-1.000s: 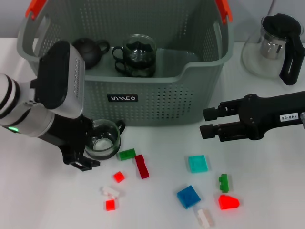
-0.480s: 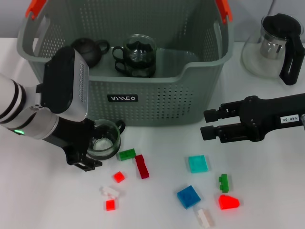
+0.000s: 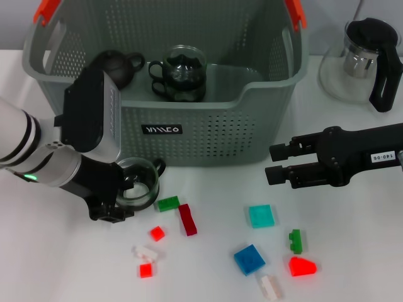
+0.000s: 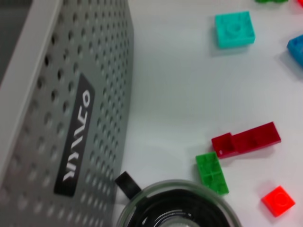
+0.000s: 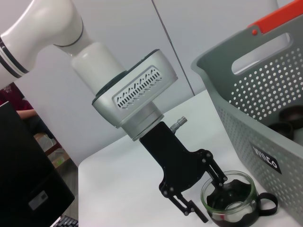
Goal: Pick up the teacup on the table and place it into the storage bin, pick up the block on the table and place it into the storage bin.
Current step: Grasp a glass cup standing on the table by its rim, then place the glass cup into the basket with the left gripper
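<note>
Head view, left to right. The left gripper (image 3: 129, 195) is low over the white table (image 3: 56, 264), just in front of the storage bin (image 3: 208, 135), with its fingers straddling the wall of a clear glass teacup (image 3: 140, 184): one finger inside the cup, one outside. The right wrist view confirms this, the jaws still open but closing around the cup's wall. The teacup's black handle (image 3: 160, 167) points toward the bin's front wall; whether the cup's base touches the table cannot be told.

The storage bin stands behind it, with a dark teapot (image 3: 119, 67) and a dark glass cup (image 3: 181, 72) on its floor.

Loose blocks lie on the table before the bin. A green block (image 3: 167, 203) lies touching a dark red block (image 3: 187, 219), both just beside the teacup. A small red block (image 3: 157, 233), a white block (image 3: 145, 253), a turquoise block (image 3: 261, 216) and a blue block (image 3: 249, 259) lie farther out.

The right gripper (image 3: 272, 162) hangs above the table beside the bin's right corner, its two fingers parted and holding nothing. A glass pitcher (image 3: 365, 60) stands at the far right.
</note>
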You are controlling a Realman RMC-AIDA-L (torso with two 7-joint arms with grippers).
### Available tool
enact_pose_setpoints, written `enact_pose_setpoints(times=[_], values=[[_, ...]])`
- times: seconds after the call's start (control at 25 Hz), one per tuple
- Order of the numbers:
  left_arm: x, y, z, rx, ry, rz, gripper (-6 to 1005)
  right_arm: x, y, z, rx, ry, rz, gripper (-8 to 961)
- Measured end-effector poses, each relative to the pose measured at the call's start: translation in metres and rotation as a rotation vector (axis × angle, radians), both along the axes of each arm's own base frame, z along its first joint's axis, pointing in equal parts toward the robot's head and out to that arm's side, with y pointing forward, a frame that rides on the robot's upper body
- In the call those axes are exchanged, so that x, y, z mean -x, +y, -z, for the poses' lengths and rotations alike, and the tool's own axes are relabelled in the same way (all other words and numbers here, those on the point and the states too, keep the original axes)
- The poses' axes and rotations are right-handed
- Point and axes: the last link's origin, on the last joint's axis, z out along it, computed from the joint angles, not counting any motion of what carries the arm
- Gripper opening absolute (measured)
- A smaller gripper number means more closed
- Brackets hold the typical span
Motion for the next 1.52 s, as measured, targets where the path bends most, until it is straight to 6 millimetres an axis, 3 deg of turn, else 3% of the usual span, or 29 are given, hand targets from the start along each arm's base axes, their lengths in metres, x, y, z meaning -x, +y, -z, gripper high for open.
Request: enact_pose_setpoints(times=[0.72, 0.96, 1.52], values=[[-0.001, -0.003, -0.001, 0.026, 0.013, -0.038, 134, -0.002, 0.0, -0.002, -0.005, 0.006, 0.006, 643], [-0.009, -0.01, -0.011, 0.062, -0.008, -0.059, 63, -0.003, -0.001, -0.003, -0.009, 0.007, 0.007, 642], [-0.053, -0.034, -0.051, 0.111, -0.106, -0.097, 61, -0.009, -0.004, -0.004, -0.01, 0.007, 0.021, 641]])
